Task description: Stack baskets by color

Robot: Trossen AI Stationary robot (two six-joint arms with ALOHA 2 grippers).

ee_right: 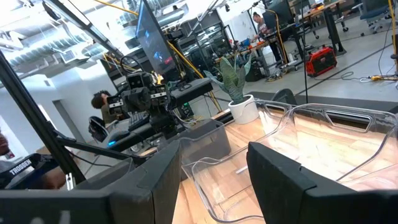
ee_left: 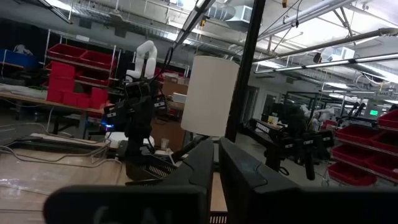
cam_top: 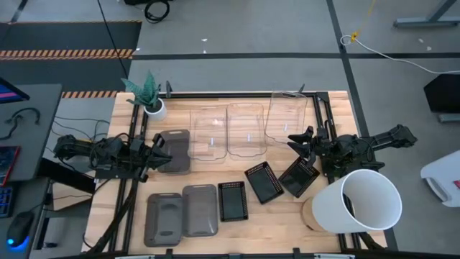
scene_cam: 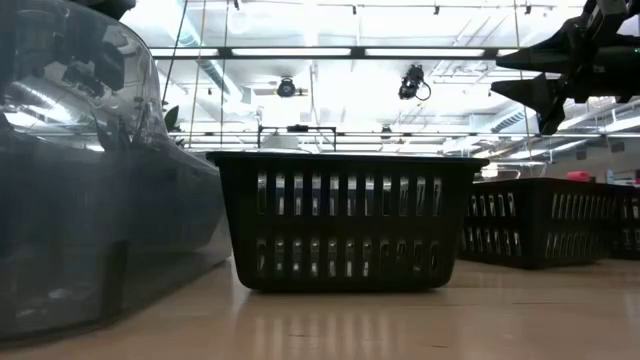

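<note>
Three smoky grey trays lie on the table: one [cam_top: 176,150] beside my left gripper [cam_top: 165,152], and two [cam_top: 164,218] [cam_top: 200,210] side by side at the near left. Three clear bins [cam_top: 207,133] [cam_top: 246,129] [cam_top: 287,115] stand in a row at the far side. Three black mesh baskets [cam_top: 233,201] [cam_top: 264,181] [cam_top: 298,176] sit near the middle. My left gripper is shut with nothing in it, raised above the left tray's edge. My right gripper [cam_top: 296,140] [ee_right: 214,180] is open, raised, and points at the clear bins [ee_right: 311,143].
A big white cylinder stands upright at the near right, close under my right arm. A small white plant pot [cam_top: 153,108] stands at the far left corner. Dark frame rails [cam_top: 320,115] run along the table's sides.
</note>
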